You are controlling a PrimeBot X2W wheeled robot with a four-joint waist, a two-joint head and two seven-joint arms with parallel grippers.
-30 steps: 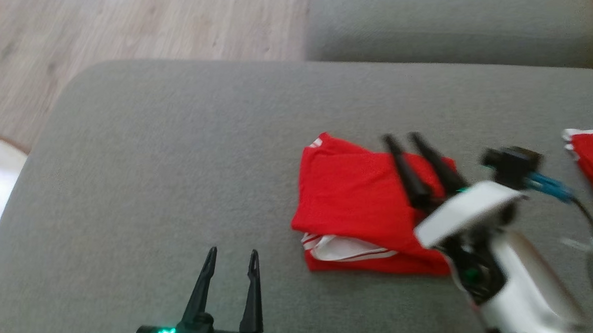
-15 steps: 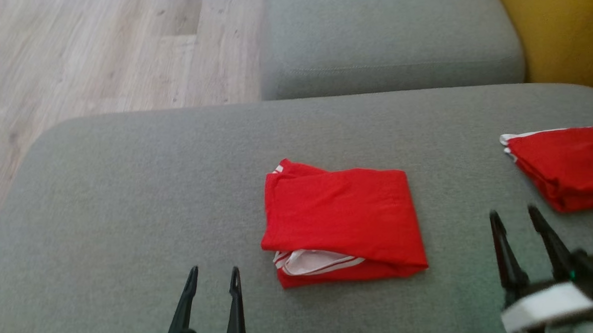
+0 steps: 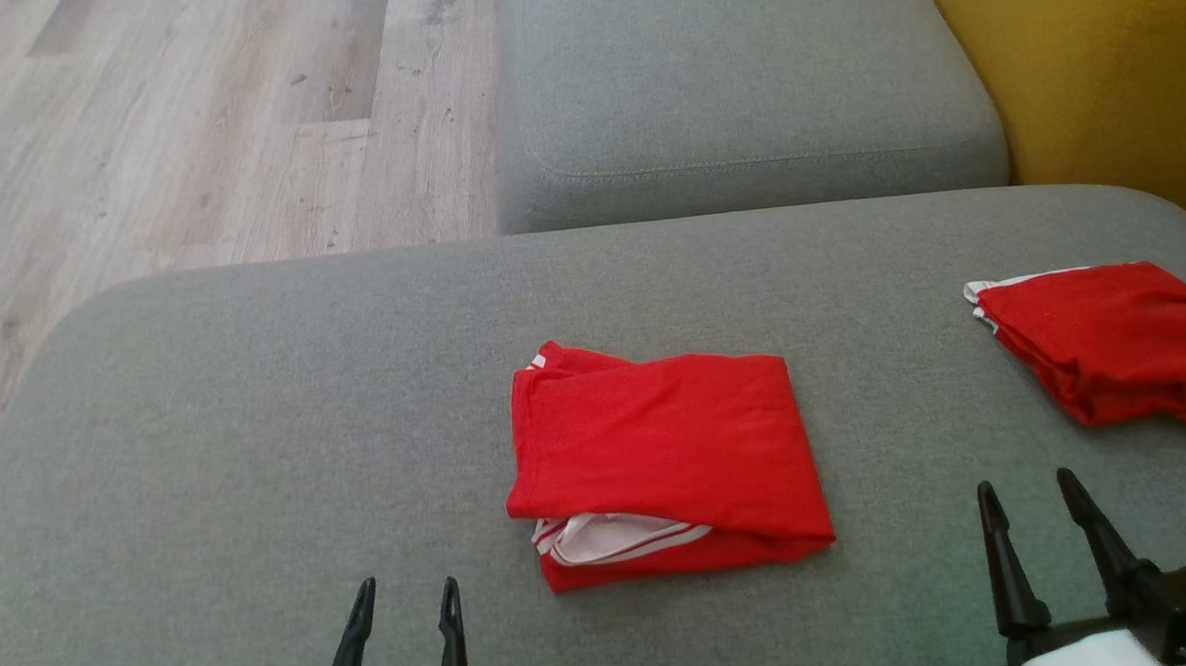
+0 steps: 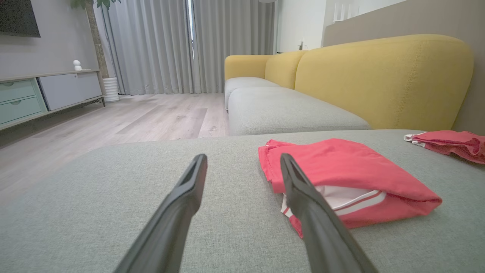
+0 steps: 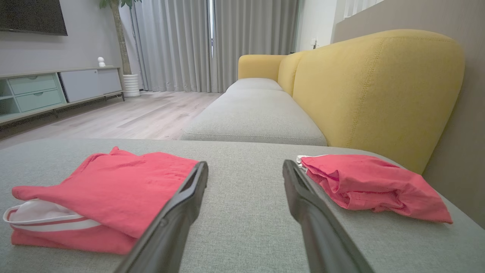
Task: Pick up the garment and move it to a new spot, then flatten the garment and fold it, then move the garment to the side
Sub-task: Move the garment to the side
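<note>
— Where's the shirt?
— The red shirt [image 3: 658, 450] lies folded flat on the grey cushion [image 3: 256, 408], with white trim showing at its near edge.
— And the grippers?
— The left gripper [image 3: 408, 583] sits near the shirt's near-left corner and the right gripper [image 3: 1025, 481] is well off its near-right corner. Both have fingers spread wide, empty and apart from the shirt.
— What else?
— A second red bundle [image 3: 1104, 346] lies well to the shirt's right. Beyond the shirt are another cushion [image 3: 732, 77], a yellow backrest [image 3: 1092, 71] and a wood floor [image 3: 193, 120].
</note>
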